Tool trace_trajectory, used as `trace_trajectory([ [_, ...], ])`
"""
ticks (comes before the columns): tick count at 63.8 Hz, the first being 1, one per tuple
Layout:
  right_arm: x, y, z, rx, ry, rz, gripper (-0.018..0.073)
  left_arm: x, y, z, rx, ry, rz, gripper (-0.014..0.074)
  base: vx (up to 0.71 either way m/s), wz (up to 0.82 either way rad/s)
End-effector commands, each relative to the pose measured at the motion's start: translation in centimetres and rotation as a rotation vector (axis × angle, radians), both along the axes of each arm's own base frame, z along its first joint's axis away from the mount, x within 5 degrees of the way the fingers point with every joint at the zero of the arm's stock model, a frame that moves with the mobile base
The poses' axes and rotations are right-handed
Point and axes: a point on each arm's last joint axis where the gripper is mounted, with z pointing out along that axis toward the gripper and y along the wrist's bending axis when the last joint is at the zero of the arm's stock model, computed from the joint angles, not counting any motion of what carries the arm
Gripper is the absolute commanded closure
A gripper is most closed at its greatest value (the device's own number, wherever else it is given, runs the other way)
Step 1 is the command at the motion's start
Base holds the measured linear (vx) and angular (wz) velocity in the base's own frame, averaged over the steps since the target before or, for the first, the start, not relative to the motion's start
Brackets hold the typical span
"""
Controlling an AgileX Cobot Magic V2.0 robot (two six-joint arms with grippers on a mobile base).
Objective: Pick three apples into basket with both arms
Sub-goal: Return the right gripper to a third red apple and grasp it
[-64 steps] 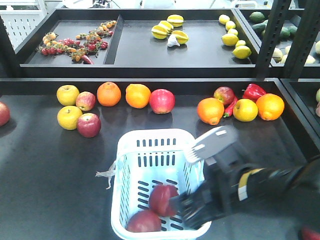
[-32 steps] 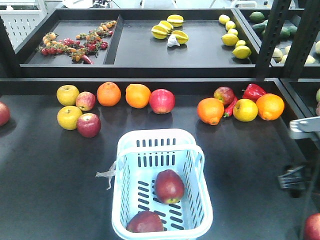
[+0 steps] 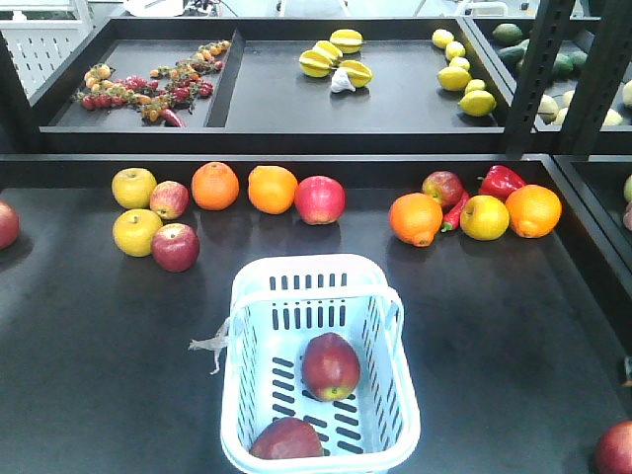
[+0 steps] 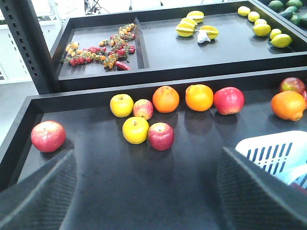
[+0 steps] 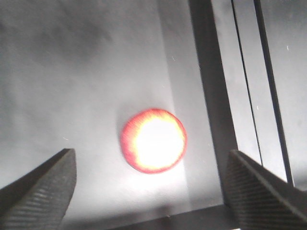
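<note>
The pale blue-white basket (image 3: 385,395) stands at the front middle of the dark shelf, and its corner shows in the left wrist view (image 4: 273,148). Two dark red apples lie in it, one in the middle (image 3: 331,365) and one at the near wall (image 3: 286,439). Another dark red apple (image 3: 614,449) lies at the front right corner. In the right wrist view it (image 5: 153,140) glares bright just ahead of my open, empty right gripper (image 5: 152,165). My left gripper (image 4: 148,158) is open and empty over bare shelf. Neither gripper shows in the front view.
A dark red apple (image 3: 176,247) sits beside two yellow apples (image 3: 136,232) at the left. Oranges (image 3: 215,186), a pinkish-red apple (image 3: 320,199) and red peppers (image 3: 501,181) line the back. A dark shelf wall (image 5: 211,96) runs right of the lone apple.
My right arm has pulled away from over the basket to the right and left the front view. The apple it was over now rests in the middle of the basket.
</note>
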Motion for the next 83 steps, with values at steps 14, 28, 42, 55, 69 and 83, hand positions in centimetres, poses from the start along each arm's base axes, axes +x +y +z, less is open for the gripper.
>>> trace_trajectory([
  [14,1.5,-0.6,-2.2,-0.015,0.022,0.023,-0.0036,0.0,0.0,1.3,-0.017,-0.083,-0.008,0.0027,0.0,0.0],
  [28,2.4,-0.8,-4.0,-0.017,0.077,0.039,-0.0036,0.0,0.0,1.3,-0.017,-0.083,-0.008,0.0027,0.0,0.0],
  [42,3.1,-1.0,-6.1,-0.006,0.14,0.052,-0.0036,0.0,0.0,1.3,-0.017,-0.083,-0.008,0.0027,0.0,0.0],
  [55,3.5,-1.2,-7.7,-0.013,0.19,0.075,-0.0036,0.0,0.0,1.3,-0.017,-0.083,-0.008,0.0027,0.0,0.0],
  [69,3.8,-1.5,-8.9,-0.032,0.215,0.067,-0.0036,0.0,0.0,1.3,-0.017,-0.083,-0.008,0.0027,0.0,0.0],
  [83,4.0,-1.6,-10.2,-0.024,0.251,0.063,-0.0036,0.0,0.0,1.3,-0.017,-0.083,-0.008,0.0027,0.0,0.0],
])
